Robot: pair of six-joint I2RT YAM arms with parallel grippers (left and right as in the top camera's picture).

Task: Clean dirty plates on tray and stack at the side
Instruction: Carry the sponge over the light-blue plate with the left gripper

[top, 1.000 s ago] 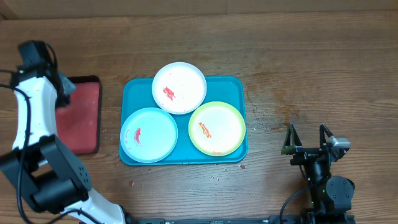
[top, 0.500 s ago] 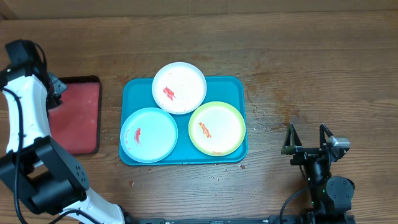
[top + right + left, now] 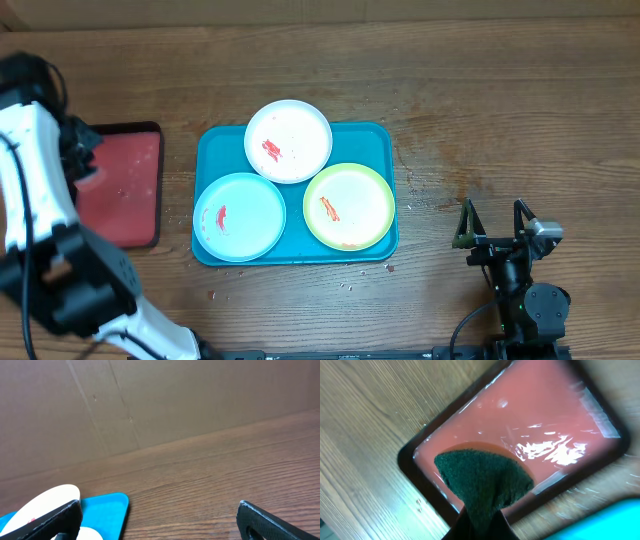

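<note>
We see our left fingers [image 3: 459,531] clamped on a dark green sponge [image 3: 482,477] above the red tray [image 3: 545,405]; our right fingers [image 3: 260,517] stand apart over the worktop [image 3: 500,100]. 3 red-smeared plates [image 3: 288,140] lie on the teal tray [image 3: 375,135]

1. The left arm [image 3: 35,190] is seen along the left edge of the overhead frame, its white link stretched up from a black base at lower left.
2. The left gripper [image 3: 85,160] is held at upper left, pinched onto a dark green sponge [image 3: 482,477].
3. The right arm [image 3: 520,290] is folded at lower right, and the fingers [image 3: 265,520] of the right gripper [image 3: 492,222] are spread wide.
</note>
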